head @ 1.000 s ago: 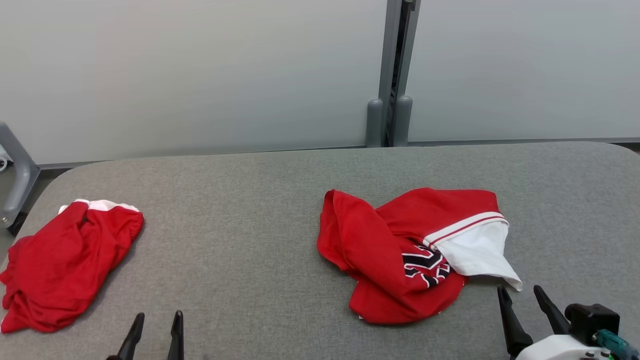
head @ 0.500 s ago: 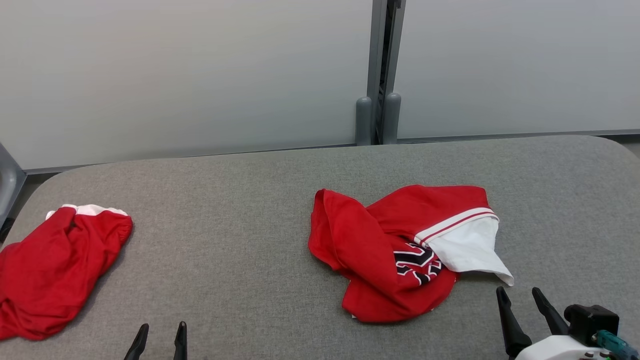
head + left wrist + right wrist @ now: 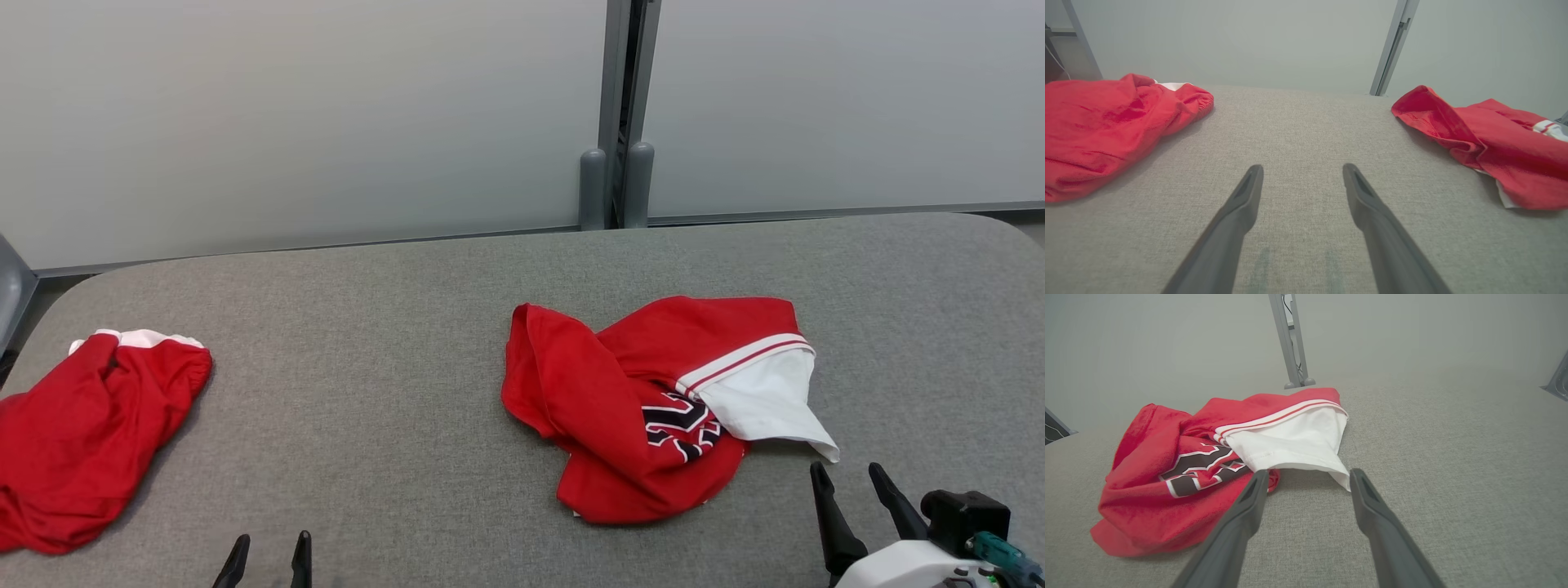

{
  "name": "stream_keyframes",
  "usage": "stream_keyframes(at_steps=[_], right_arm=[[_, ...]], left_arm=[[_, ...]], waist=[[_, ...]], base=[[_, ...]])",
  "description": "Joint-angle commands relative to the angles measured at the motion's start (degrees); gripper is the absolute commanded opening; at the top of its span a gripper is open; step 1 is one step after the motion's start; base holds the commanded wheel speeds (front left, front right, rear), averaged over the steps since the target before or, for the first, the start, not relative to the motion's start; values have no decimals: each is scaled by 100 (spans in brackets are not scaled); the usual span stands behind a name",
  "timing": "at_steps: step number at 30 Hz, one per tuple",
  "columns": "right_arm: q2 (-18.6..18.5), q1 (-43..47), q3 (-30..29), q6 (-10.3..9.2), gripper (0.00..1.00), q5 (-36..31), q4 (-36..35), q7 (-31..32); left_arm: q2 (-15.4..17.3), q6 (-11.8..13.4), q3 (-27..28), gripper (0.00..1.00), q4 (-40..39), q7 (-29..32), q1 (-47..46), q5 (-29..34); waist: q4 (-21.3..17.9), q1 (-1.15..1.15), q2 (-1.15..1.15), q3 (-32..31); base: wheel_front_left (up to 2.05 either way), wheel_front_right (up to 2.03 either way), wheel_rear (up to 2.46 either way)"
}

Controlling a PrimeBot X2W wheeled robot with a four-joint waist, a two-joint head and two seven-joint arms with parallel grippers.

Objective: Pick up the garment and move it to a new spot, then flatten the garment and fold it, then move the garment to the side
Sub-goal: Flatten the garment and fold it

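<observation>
So here's the scene. The garment (red jersey, black-and-white lettering, one white sleeve) lies in a crumpled heap on the grey worktop, out in front of the grey post and slightly to its right. It's bunched and folded over itself. The sleeve flops out on the side farthest right of the post, with its loose corner pointing toward the near edge.

The right tool sits nearer than the garment and well right of the post, with both dark fingers spread wide and gripping nothing. The sleeve's corner is just beside its fingertips. In the right wrist view the white hem lies right past the tips, and I can't tell whether they touch the cloth.

The left tool is way over left of the post at the near edge. It's also wide open and empty, fingers over bare worktop, well apart from the garment.

Other stuff around: a second red cloth with a white band at its far end is heaped far left of the post, at the worktop's left edge. A broad stretch of bare grey lies between it and the garment, and it's closer to the left tool than the jersey is. Pale wall panels stand either side of the post, right behind the worktop's back edge. A bit of grey frame pokes in far left of the post.
</observation>
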Motion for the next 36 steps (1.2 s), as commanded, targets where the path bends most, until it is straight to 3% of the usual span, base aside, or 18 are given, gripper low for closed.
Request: stream_keyframes(at_steps=[1, 9, 18, 27, 36], right_arm=[[-39, -42, -8, 11, 100, 29, 20, -36], [-41, -154, 67, 11, 100, 113, 53, -82], [-41, -373, 252, 11, 100, 221, 77, -153], [-36, -646, 442, 11, 100, 386, 235, -335], [-37, -821, 546, 11, 100, 531, 460, -574]], left_arm=[[25, -4, -15, 100, 12, -4, -114, 3], [-7, -94, -321, 100, 151, 568, -734, -307], [-11, -145, -695, 100, 711, 1716, -2264, -703], [-46, 237, -504, 100, 1669, 2454, -3495, -1286], [-2, 565, -597, 100, 2315, 2698, -4162, -1207]], waist=[[-10, 0, 0, 4], [-179, 0, 0, 90], [-926, 0, 0, 436], [-1698, 0, 0, 900], [-1914, 0, 0, 1131]], base=[[0, 0, 0], [0, 0, 0], [0, 0, 0], [0, 0, 0], [0, 0, 0]])
